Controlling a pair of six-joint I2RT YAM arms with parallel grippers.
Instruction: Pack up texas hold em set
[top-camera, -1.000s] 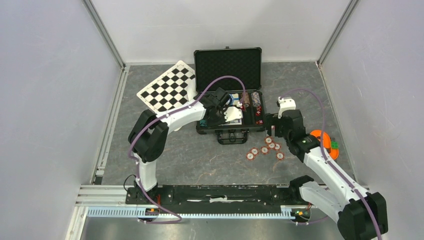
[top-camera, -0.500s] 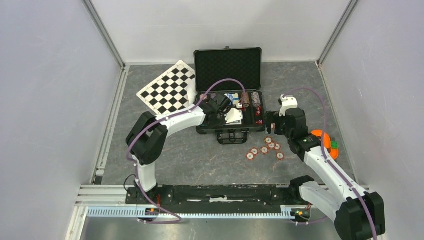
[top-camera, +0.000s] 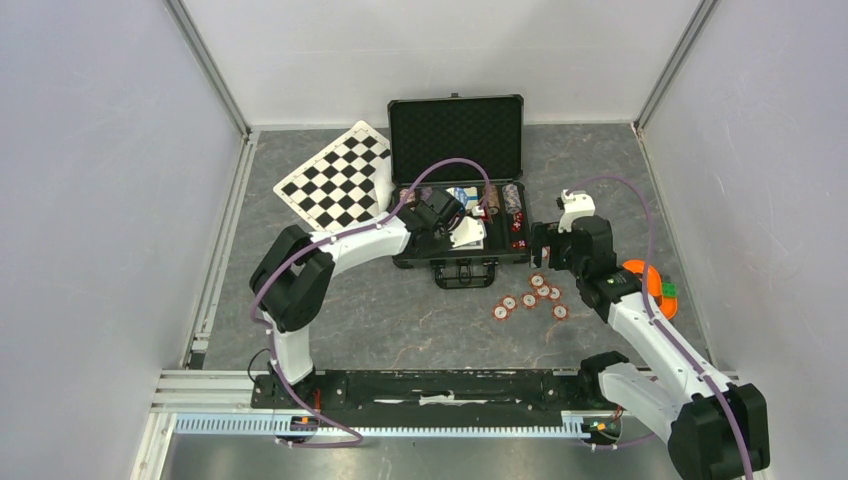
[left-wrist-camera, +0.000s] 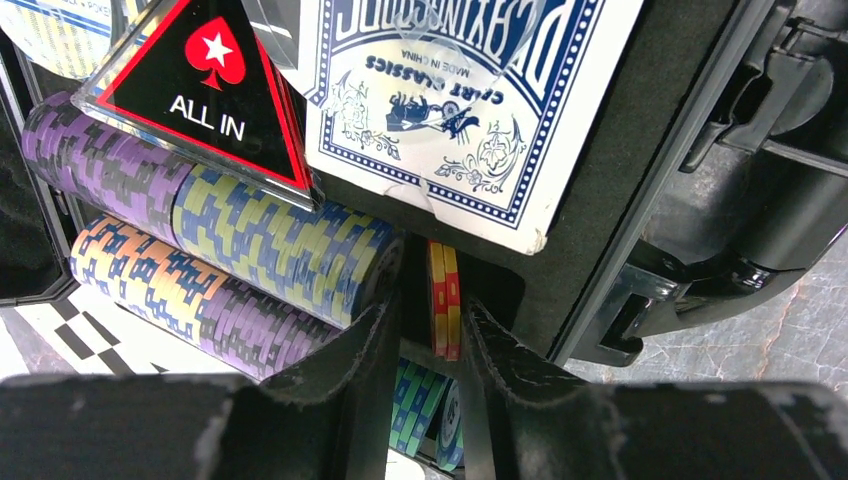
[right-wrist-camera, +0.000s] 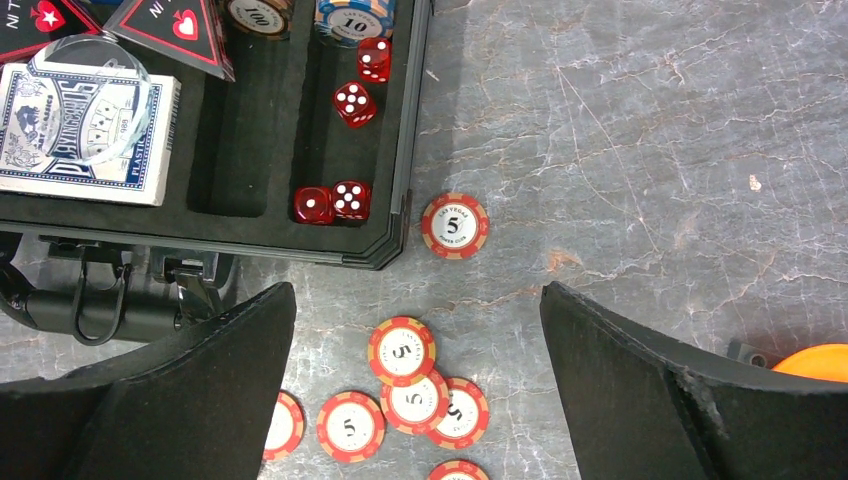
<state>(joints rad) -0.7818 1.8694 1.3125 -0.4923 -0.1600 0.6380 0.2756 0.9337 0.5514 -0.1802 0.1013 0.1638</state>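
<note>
The left gripper (left-wrist-camera: 430, 318) is straddling upright chips (left-wrist-camera: 444, 295) in the case (left-wrist-camera: 640, 200), its jaws narrowly apart. The right gripper (right-wrist-camera: 418, 295) is hovering wide apart, empty.

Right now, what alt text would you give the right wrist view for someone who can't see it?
The open right hand hovers over a grey table where loose red chips marked 5 lie just outside the corner of an open black case. Inside the case are four red dice and a blue card deck.
</note>
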